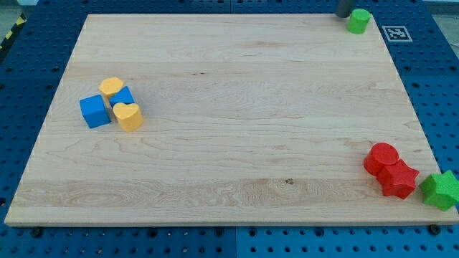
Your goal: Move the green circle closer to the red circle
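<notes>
Green circle point(358, 21) touches my tip point(343, 15), top right

views: one camera only, none shared | position: raised, off the worktop's point(237, 107) near long edge | facing: down and across to the far edge, which looks narrower | range: middling, whole worktop in frame with blue pegboard point(437, 86) showing around it | top edge: crops my tip point(343, 14) at far right corner
</notes>
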